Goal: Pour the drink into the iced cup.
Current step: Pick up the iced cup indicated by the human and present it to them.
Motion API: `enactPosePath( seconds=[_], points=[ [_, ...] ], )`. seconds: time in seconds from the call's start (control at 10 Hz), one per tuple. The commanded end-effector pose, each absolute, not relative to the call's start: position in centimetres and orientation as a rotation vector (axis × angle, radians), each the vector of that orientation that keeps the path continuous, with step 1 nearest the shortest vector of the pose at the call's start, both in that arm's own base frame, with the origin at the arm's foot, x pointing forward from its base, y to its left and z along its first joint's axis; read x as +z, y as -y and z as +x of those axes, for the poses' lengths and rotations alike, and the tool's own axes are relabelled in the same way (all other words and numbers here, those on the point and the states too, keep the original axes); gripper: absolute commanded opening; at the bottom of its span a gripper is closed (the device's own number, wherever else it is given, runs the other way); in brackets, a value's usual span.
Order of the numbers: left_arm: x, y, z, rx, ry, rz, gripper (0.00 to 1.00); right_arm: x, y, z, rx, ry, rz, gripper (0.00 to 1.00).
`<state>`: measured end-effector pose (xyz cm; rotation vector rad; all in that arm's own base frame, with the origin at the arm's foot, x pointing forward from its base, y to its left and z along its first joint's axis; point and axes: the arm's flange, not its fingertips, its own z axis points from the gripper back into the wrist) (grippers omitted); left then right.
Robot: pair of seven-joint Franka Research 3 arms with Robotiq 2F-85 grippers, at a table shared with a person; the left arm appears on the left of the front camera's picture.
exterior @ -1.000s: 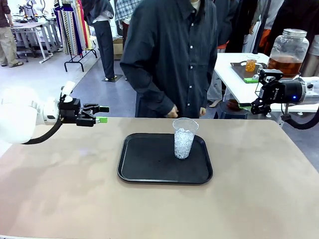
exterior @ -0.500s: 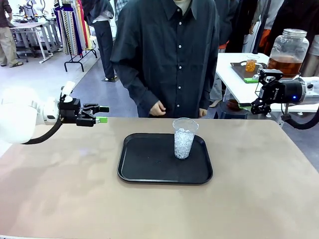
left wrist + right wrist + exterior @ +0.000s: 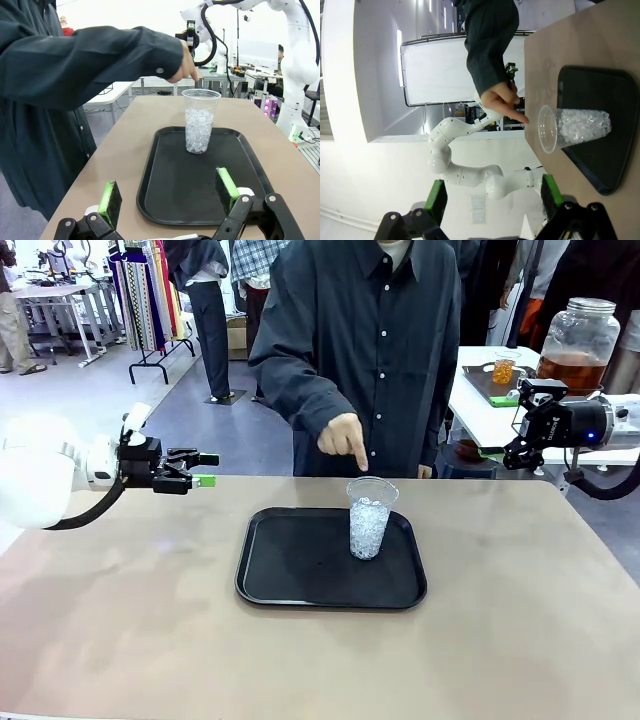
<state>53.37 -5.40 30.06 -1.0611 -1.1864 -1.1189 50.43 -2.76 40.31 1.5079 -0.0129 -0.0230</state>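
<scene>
Left gripper (image 3: 207, 469): held level above the table's left edge, fingers pointing toward the middle. Jaws spread wide, nothing between the green pads (image 3: 110, 202); confirmed in the left wrist view.
Right gripper (image 3: 508, 430): held in the air off the table's far right corner, fingers pointing inward. Jaws spread wide and empty, as seen in the right wrist view.
Iced cup (image 3: 370, 518): clear plastic, upright, about three-quarters full of ice, no liquid visible. It stands on the far right part of the tray.
Tray (image 3: 290, 580): black, rounded corners, flat on the middle of the table. It bears the iced cup alone.
Drink (image 3: 568, 372): amber-brown liquid filling the lower part of a large clear jar.
Jar (image 3: 590, 325): upright, silver lid on, on a white side table (image 3: 480, 415) behind the right gripper. It is well apart from the iced cup.
Person's hand (image 3: 343, 435): at the far side, in a dark sleeve, index finger pointing down just above the cup's rim. The finger is near the rim; contact cannot be determined.
Table (image 3: 120, 620): tan surface, bare around the tray.
</scene>
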Motion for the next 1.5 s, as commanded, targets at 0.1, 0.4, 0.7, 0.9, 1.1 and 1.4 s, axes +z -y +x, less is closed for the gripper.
enactPosePath(
  seconds=[0.1,0.4,0.7,0.9,1.1,1.4],
  points=[
    [30.3,5.4,53.6,-1.122,1.191,-1.057,1.00,40.4,2.7,50.4,-0.021,0.016,1.508,1.00],
    [30.3,5.4,53.6,-1.122,1.191,-1.057,1.00,40.4,2.7,50.4,-0.021,0.016,1.508,1.00],
    [30.3,5.4,53.6,-1.122,1.191,-1.057,1.00,40.3,2.8,50.4,-0.023,0.013,1.508,1.00],
    [30.3,5.4,53.6,-1.122,1.191,-1.057,1.00,40.3,2.6,50.0,0.226,0.204,1.496,1.00],
    [30.3,5.4,53.6,-1.122,1.191,-1.057,1.00,39.6,2.5,49.5,0.475,0.357,1.454,1.00],
    [30.3,5.4,53.6,-1.122,1.191,-1.057,1.00,38.9,2.6,48.8,0.666,0.626,1.358,1.00]
  ],
)
